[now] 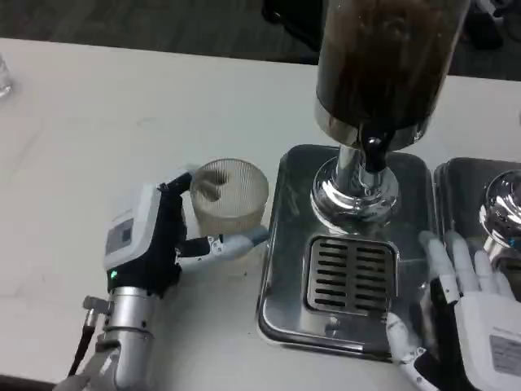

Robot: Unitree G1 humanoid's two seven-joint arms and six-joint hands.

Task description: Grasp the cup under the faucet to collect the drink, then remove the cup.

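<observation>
A ribbed clear cup [234,195] stands upright on the white table, just left of the dispenser's steel tray [281,269]. My left hand [146,240] holds it: the thumb [236,243] lies across its front base, and the other fingers curl behind its left side. The black faucet [374,151] hangs under the dark drink tank [383,57], above the slotted grate [352,275], to the right of the cup. My right hand [476,314] is open with fingers spread at the tray's right edge. The cup looks empty.
A second steel tray [456,187] with another chrome fitting [505,208] adjoins on the right. A clear glass [4,77] sits at the far left edge. Bare white table stretches left of and behind the cup.
</observation>
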